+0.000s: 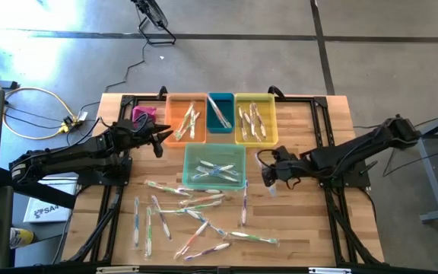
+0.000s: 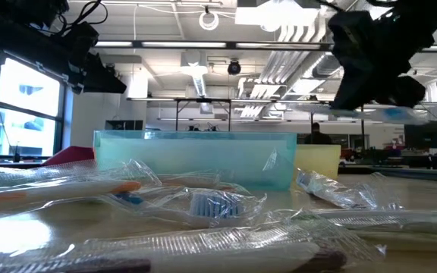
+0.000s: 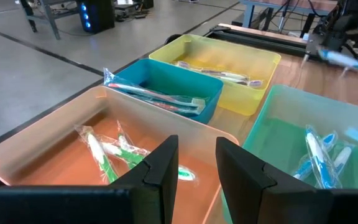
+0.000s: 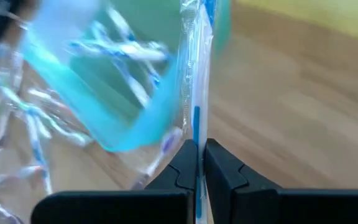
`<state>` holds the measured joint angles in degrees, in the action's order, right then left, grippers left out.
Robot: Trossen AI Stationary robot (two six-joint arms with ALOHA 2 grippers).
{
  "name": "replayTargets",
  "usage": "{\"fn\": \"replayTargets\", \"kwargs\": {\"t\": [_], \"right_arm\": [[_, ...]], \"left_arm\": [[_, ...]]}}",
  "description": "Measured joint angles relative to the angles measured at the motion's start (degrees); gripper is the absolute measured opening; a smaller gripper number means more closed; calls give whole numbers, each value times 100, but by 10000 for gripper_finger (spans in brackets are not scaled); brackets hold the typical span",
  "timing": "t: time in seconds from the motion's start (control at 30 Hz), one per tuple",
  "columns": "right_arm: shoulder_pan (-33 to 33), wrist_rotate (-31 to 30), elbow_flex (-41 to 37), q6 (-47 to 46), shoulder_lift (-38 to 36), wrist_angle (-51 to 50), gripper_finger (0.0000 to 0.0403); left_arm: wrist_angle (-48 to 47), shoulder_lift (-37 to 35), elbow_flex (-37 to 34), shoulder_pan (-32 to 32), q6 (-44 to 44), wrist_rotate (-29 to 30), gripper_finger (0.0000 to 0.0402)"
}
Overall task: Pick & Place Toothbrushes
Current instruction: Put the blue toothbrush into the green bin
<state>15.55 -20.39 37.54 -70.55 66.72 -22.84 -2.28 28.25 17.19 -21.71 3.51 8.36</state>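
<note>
Toothbrushes lie loose on the bench (image 1: pixel 318 228), unsorted; right end effector (image 4: pixel 197 163) is clamped on a blue-accented toothbrush (image 4: pixel 196 93) beside the light-blue bin (image 1: pixel 215 166), likely its destination; left end effector (image 3: pixel 196 163), fingers apart and empty, hovers over the orange bin (image 3: pixel 55 158).

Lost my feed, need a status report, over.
Right gripper shut on a wrapped blue toothbrush, beside the light blue bin. Left gripper open over the orange bin, empty. Nothing blocking.

overhead, table-level and wrist views share bins (image 1: pixel 215 166).
</note>
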Motion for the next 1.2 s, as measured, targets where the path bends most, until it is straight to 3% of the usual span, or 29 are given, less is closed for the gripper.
{"fn": "replayTargets", "kwargs": {"t": [0.2, 0.63, 0.9, 1.2], "right_arm": [[-72, -484, -4, 998, -206, 828, 5], [-496, -524, 0, 3191, -205, 2872, 5], [-595, -945, 0, 4427, 132, 4026, 5], [-779, -961, 6, 4996, 685, 4859, 5]], "left_arm": [[10, 0, 0, -2, 0, 0, 104], [7, 0, -1, -1, 0, 1, 104], [4, 0, -2, -1, 0, 1, 104], [220, 0, -2, -1, 0, 2, 104]]}}
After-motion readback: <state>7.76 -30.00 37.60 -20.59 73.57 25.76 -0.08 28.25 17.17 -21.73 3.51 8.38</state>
